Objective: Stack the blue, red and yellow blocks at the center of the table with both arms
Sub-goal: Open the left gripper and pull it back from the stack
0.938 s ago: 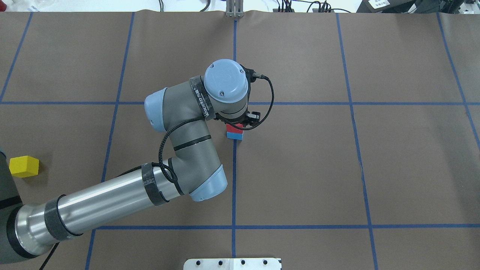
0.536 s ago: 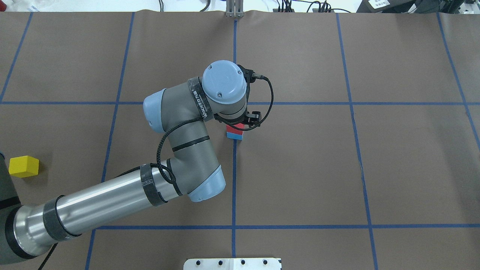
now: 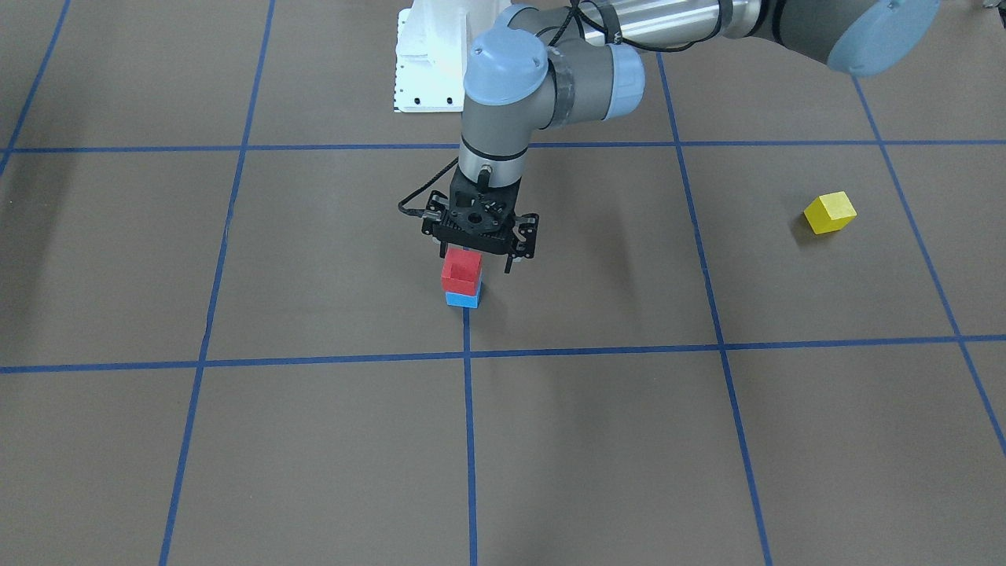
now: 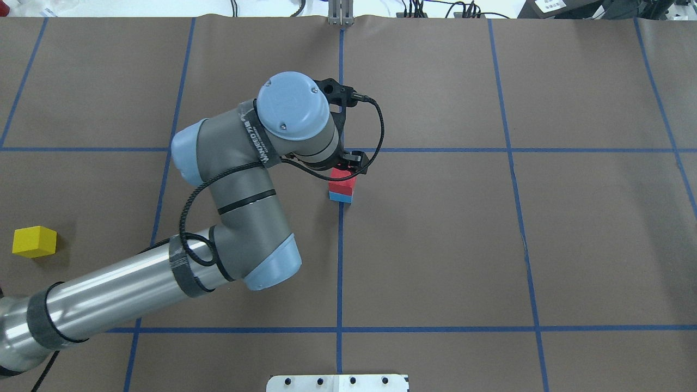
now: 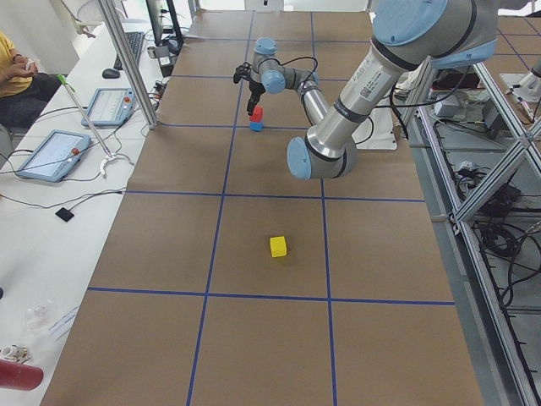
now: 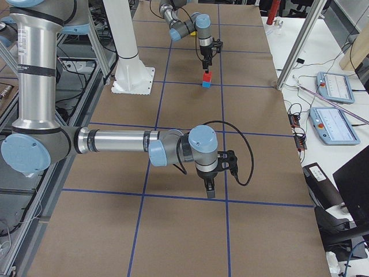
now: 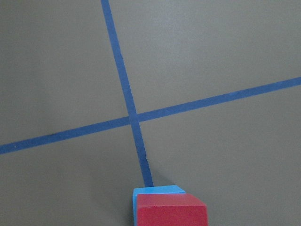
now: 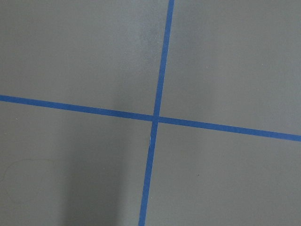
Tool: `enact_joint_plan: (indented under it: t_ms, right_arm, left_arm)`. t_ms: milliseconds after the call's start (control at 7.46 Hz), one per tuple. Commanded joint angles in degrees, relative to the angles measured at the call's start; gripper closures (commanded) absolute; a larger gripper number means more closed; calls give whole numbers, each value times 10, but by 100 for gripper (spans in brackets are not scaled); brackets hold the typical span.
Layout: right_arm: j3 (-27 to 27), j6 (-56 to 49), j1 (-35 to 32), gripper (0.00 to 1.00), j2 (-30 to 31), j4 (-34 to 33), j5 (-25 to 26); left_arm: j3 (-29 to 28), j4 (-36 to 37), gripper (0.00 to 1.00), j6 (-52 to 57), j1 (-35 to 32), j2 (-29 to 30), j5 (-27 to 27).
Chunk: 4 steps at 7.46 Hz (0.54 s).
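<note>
Brown-papered table (image 3: 236,432) bears a red wooden cube (image 3: 461,271) atop a blue wooden cube (image 3: 463,299), the left gripper (image 3: 477,259) spread wide above; the yellow wooden cube (image 3: 830,212) is not yet stacked.

A desk (image 4: 435,245) covered edge to edge in brown paper (image 4: 599,81), ruled into large squares by blue tape lines (image 4: 340,261), seen from above. A blue block (image 4: 340,198) sits near the middle, squarely on the central lengthwise tape line and just on the near side of its crossing with a cross line. A yellow block (image 4: 35,242) lies alone at the far left edge, well apart from the blue one and clear of any tape. A white base plate (image 4: 337,383) with a row of bolt holes rests at the near edge, centred on the same tape line.
</note>
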State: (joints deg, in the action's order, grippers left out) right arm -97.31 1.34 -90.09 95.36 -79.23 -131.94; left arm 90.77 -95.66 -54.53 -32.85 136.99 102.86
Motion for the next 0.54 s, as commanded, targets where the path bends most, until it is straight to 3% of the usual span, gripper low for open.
enact_joint_plan:
  t_ms: [0, 134, 402]
  right_arm:
    - [-2, 0, 0, 0, 3, 0, -2]
    - [-1, 0, 0, 0, 3, 0, -1]
    - [-1, 0, 0, 0, 4, 0, -1]
  left_arm:
    - [156, 28, 1, 38, -53, -131, 48]
    - [207, 26, 1, 120, -96, -211, 100]
    - [286, 14, 0, 235, -169, -388, 113]
